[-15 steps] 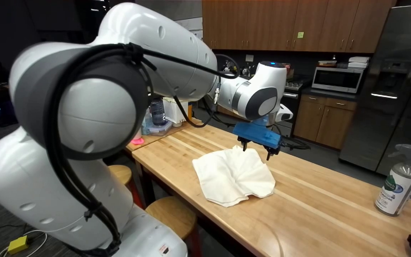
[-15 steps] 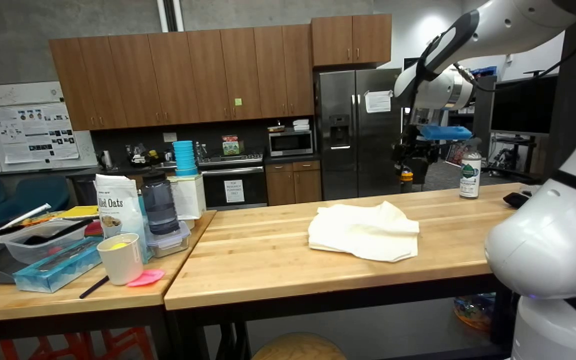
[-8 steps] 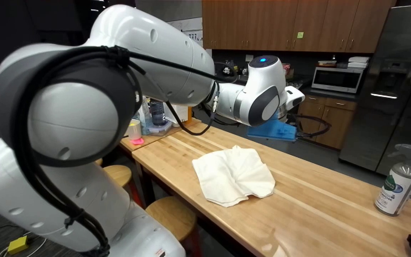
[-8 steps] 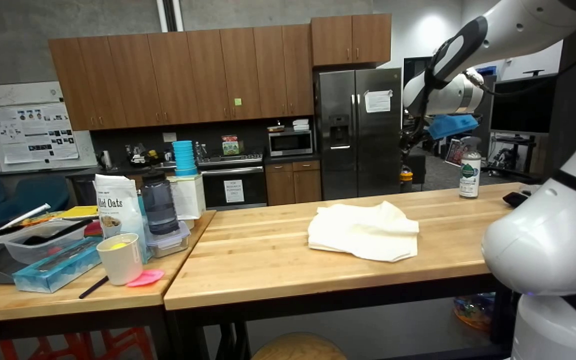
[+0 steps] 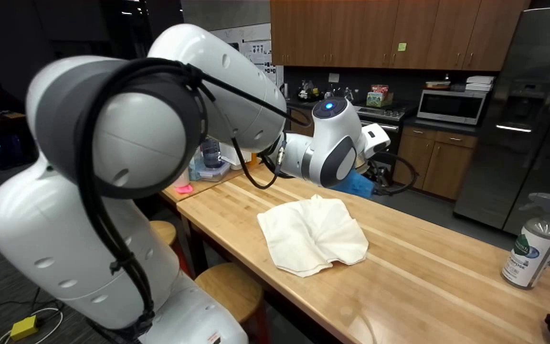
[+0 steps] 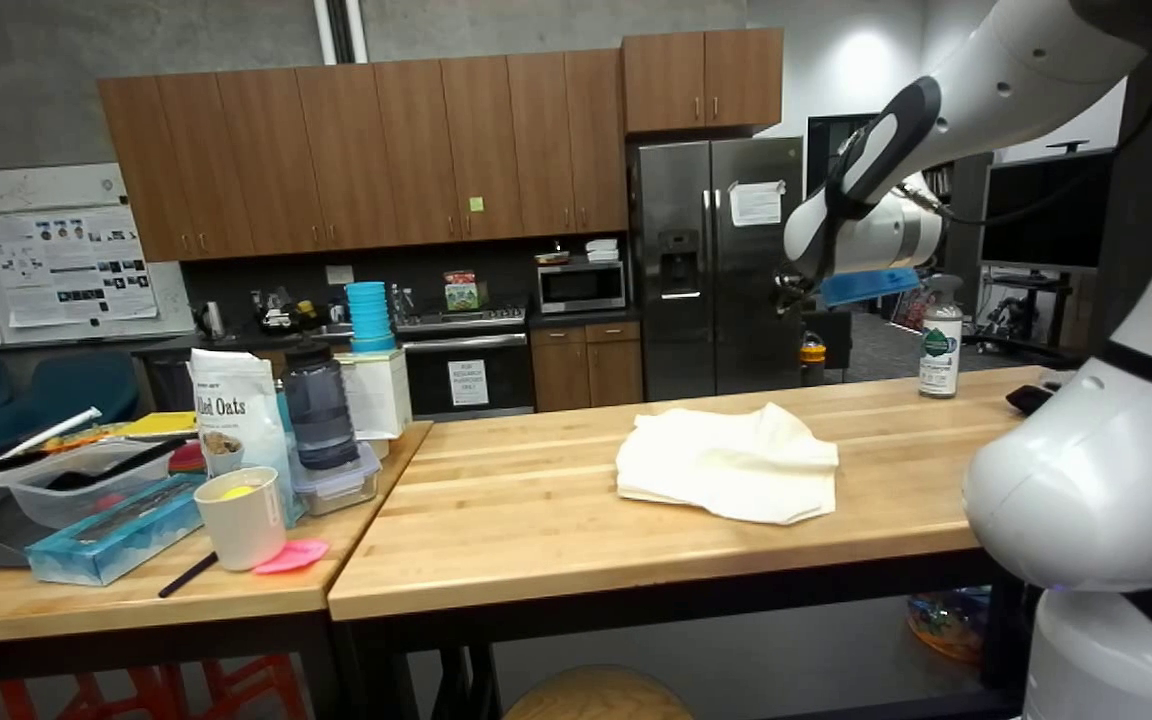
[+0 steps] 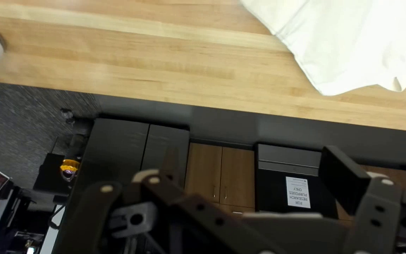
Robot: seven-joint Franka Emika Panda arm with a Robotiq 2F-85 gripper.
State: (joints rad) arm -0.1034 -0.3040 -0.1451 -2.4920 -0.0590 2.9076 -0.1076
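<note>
The end effector (image 7: 256,173) has its fingers (image 7: 344,180) spread apart with nothing between them, raised clear of the white cloth (image 5: 311,234) and tilted toward the cabinets (image 7: 203,169) beyond it. Near the cloth, slow travel above its humped folds would likely serve best. The cloth lies on the bench (image 7: 160,63), a spray bottle (image 5: 533,253) well apart from it. A second ago the fingers pointed down; the cloth is unmoved.

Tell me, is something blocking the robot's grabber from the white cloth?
Nothing that I can see. In the wrist view, no object shows between the open gripper and the white cloth. The spray bottle stands well off to one side, out of the way.
</note>
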